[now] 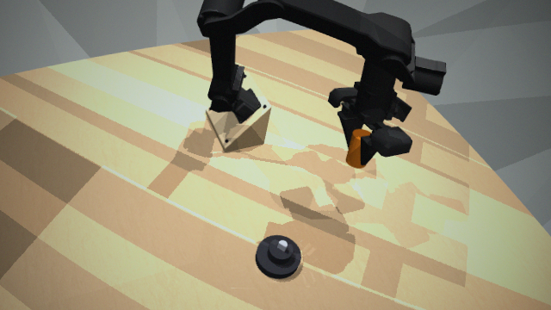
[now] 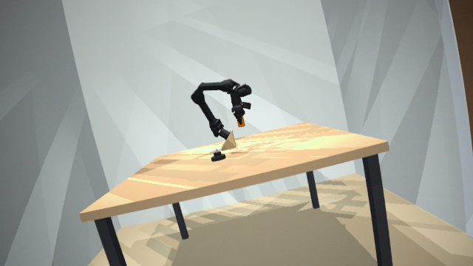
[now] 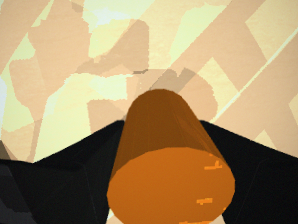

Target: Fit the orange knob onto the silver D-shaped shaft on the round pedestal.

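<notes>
The orange knob (image 1: 355, 151) (image 2: 241, 122) (image 3: 171, 186) is a tapered cylinder, near upright with a slight lean. My gripper (image 1: 358, 154) (image 2: 240, 120) (image 3: 160, 127) is shut on its sides and holds it in the air above the table. The knob's plain end faces the wrist camera; its underside and hole are hidden. The round dark pedestal (image 1: 263, 263) (image 2: 218, 158) stands nearer the front in the top view, well left of the knob. Its short silver shaft (image 1: 282, 244) (image 2: 216, 151) points up, bare; its flat side is too small to judge. The pedestal is not in the wrist view.
The arm's base sits on a tan angled block (image 1: 254, 133) (image 2: 229, 142) behind the pedestal. The wooden table (image 1: 129, 258) (image 2: 185, 181) carries patchy shadows. Its right edge lies beyond the gripper in the top view.
</notes>
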Action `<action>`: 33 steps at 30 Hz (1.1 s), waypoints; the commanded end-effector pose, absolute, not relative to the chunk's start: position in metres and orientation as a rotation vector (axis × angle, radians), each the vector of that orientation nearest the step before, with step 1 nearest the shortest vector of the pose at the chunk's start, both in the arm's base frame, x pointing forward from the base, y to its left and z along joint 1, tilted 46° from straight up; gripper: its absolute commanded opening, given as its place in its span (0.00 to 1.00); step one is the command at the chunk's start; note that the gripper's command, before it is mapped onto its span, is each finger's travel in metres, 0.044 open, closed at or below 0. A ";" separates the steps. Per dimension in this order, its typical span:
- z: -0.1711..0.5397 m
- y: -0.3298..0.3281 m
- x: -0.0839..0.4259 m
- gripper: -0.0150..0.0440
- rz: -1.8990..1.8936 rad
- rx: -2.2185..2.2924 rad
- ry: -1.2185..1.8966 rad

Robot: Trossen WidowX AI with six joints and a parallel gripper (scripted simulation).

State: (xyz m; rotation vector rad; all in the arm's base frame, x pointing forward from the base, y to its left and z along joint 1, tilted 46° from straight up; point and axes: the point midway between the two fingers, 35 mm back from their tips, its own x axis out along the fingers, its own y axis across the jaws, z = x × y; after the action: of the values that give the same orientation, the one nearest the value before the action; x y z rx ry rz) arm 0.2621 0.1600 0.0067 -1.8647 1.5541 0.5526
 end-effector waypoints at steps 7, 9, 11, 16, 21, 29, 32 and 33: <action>-0.007 0.148 0.269 0.25 0.635 -1.735 1.730; -0.013 0.143 0.271 0.25 0.636 -1.734 1.729; -0.020 0.137 0.273 0.25 0.636 -1.733 1.728; -0.039 0.120 0.277 0.25 0.637 -1.730 1.728; -0.060 0.102 0.281 0.25 0.636 -1.727 1.728; -0.092 0.070 0.285 0.25 0.629 -1.725 1.733; -0.101 0.060 0.286 0.25 0.626 -1.725 1.735; -0.101 0.060 0.286 0.25 0.626 -1.725 1.735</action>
State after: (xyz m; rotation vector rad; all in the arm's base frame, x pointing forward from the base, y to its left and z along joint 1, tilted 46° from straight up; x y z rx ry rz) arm 0.2858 0.0693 -0.0912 -1.7137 1.7340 0.6265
